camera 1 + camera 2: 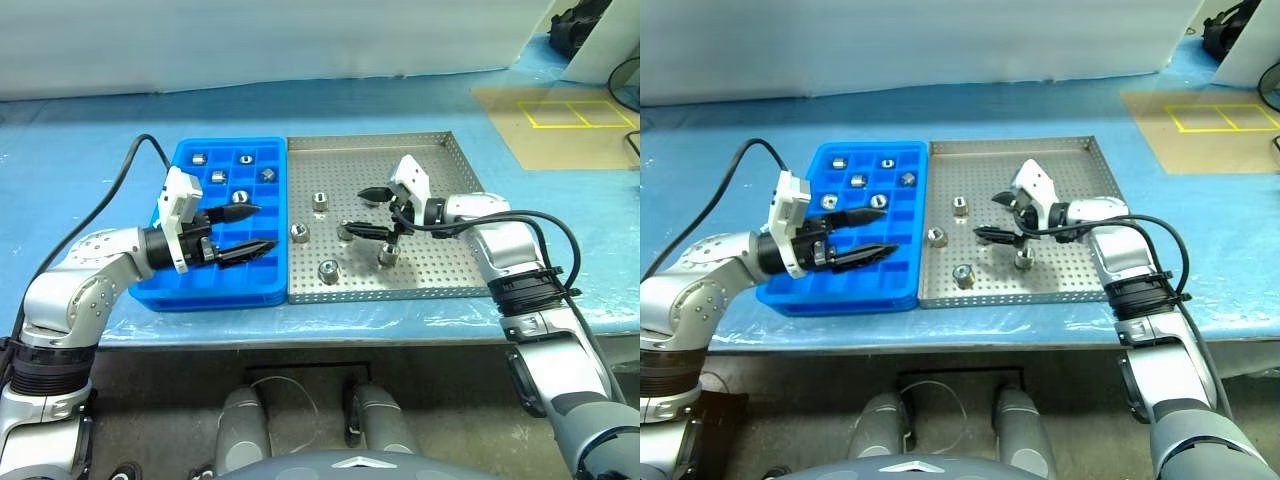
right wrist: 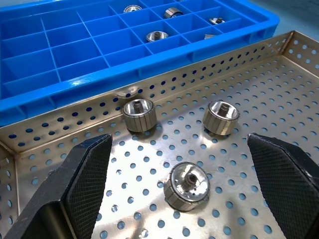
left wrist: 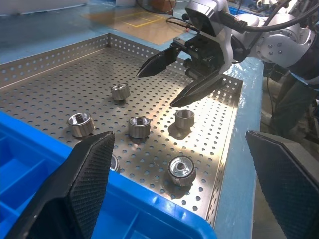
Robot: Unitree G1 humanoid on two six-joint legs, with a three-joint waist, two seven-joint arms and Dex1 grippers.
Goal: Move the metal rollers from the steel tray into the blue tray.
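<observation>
I read no brand, label or writing on anything here; the one marking is a yellow outlined rectangle (image 1: 580, 113) on a tan mat, well beyond the steel tray's far right corner.

The steel tray (image 1: 440, 160) sits on the blue-covered surface (image 1: 80, 140), and the blue tray (image 1: 190, 290) lies touching its left rim. My right tool (image 1: 372, 211) hangs over the middle of the steel tray, fingers spread wide, pinching nothing. Six metal rollers (image 1: 329, 270) lie loose on the steel tray's perforated floor: one near the left rim (image 1: 300, 233), one toward the front (image 2: 189, 185), one farther back (image 1: 320, 200), and three right by the tool, one just under its nearer finger (image 1: 346, 231), one just in front of it (image 1: 387, 253) and one by its farther finger. From the right wrist view, three of them sit between and ahead of the spread fingers (image 2: 79, 184).

My left tool (image 1: 250, 228) hovers over the right half of the blue tray, close to the steel tray's left rim, fingers likewise spread and empty. Several more rollers (image 1: 200, 158) already rest in single compartments at the back of the blue tray; its front rows are vacant.

The steel tray's low rims stand all around, and its right and rear portions are bare floor, leaving room to move.
</observation>
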